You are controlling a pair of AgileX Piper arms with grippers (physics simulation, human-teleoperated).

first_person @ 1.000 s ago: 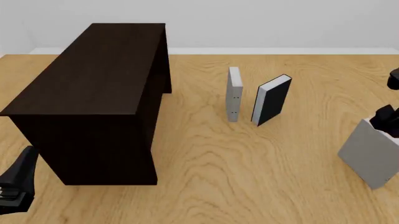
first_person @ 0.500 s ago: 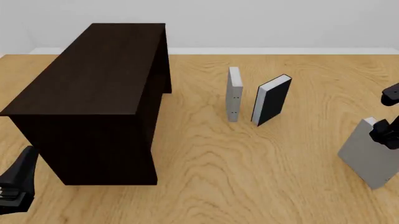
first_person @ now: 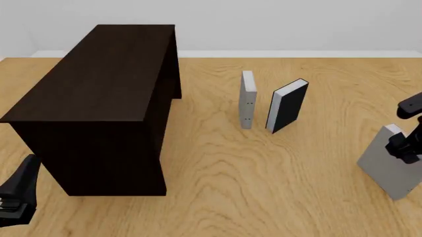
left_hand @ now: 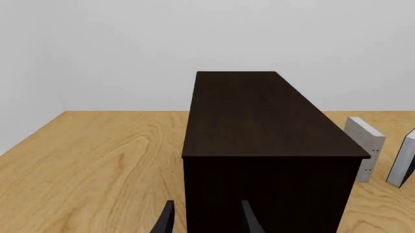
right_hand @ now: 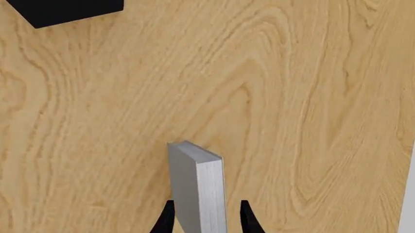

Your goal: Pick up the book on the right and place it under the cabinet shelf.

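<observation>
Against the front view of 0.5 s ago, we see the right gripper (first_person: 403,148) slightly lower on the book (first_person: 390,170); its dark fingers now overlap the book's upper far corner a little more, and the black link above it has shifted a touch down and left. Compared with 1 s ago, the gripper has come down from above the book's top edge. The book itself, the cabinet shelf (first_person: 99,84), the other 2 books and the left gripper (first_person: 17,197) sit where they were.

The table (first_person: 264,187) is light wood with a bold swirling grain; behind it rises a plain pale grey wall (first_person: 297,24).

The book stands on the table at the far right of the front view, well apart from the cabinet shelf and from the 2 books near the middle. It rests on one short edge with its long axis rising from the table, leaning a little toward the right, one broad grey cover turned toward the camera. In the right wrist view the book (right_hand: 198,187) stands between the 2 fingers (right_hand: 167,221), grey cover on one side and its lighter edge facing us; the fingers are apart, flanking it closely, and we cannot tell whether they touch it.

The left gripper hovers near the cabinet's near left corner, its fingers (left_hand: 166,222) apart, holding nothing.

The look-alike grey book (first_person: 247,101) stands upright just beside the tilted black book (first_person: 289,104).
</observation>
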